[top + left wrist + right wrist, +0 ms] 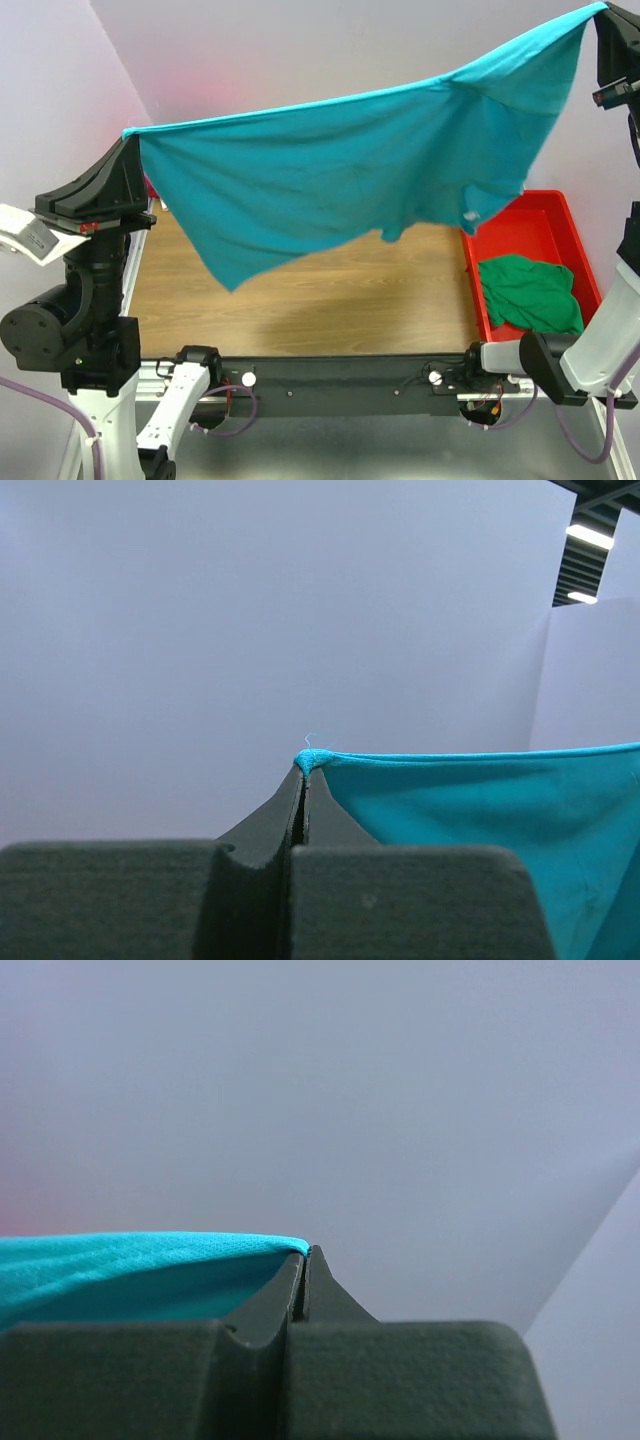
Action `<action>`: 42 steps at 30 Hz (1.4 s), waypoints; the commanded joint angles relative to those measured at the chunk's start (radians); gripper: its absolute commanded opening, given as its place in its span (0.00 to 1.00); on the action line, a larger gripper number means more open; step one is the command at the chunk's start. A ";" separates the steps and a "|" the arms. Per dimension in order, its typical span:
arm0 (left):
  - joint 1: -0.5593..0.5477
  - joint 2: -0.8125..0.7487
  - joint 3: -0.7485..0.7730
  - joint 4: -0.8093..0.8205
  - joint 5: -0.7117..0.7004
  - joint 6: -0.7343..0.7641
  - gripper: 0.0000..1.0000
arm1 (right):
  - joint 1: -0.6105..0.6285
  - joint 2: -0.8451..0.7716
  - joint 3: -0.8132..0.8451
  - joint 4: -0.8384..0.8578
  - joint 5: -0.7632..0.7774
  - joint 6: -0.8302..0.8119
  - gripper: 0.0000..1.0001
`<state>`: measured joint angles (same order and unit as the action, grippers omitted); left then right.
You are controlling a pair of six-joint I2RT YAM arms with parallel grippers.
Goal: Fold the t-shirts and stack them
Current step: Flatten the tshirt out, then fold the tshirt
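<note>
Top view: teal t-shirt (pixel 340 170) hides counter (pixel 320 300) far half at 12 o'clock & red tray (pixel 548 232) far-left corner. Right end effector (pixel 604 12) partly cut off, 1 o'clock.

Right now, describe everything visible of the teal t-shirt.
The teal t-shirt is plain soft cloth, held up in the air and spread wide, its top edge stretched taut between two corners. The left fingers pinch one corner, shut on it; the right fingers pinch the other, higher up. Below the edge the cloth hangs in loose folds over the wooden table, lowest toward the left. A small white label shows near its right side.
</note>
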<state>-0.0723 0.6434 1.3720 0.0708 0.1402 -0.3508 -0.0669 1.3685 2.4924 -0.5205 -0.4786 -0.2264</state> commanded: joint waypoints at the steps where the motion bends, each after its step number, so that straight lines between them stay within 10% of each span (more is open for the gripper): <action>1: 0.003 -0.030 -0.040 -0.031 0.001 -0.023 0.00 | -0.025 0.010 -0.035 -0.012 -0.101 0.088 0.00; 10: 0.002 -0.044 -0.489 0.081 -0.025 -0.141 0.00 | -0.019 0.056 -0.465 0.129 -0.322 0.208 0.00; 17: 0.003 0.198 -0.778 0.253 -0.123 -0.234 0.00 | 0.091 0.228 -0.760 0.238 -0.220 0.131 0.00; 29: 0.023 1.043 -0.374 0.199 -0.218 -0.171 0.00 | 0.190 0.820 -0.531 0.274 -0.028 0.087 0.01; 42: 0.095 1.141 -0.235 0.149 -0.146 -0.085 0.00 | 0.187 0.755 -0.569 0.275 0.020 0.059 0.00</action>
<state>0.0078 1.7943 1.1160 0.2291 -0.0235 -0.4831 0.1207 2.2154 1.9694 -0.2634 -0.4744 -0.1406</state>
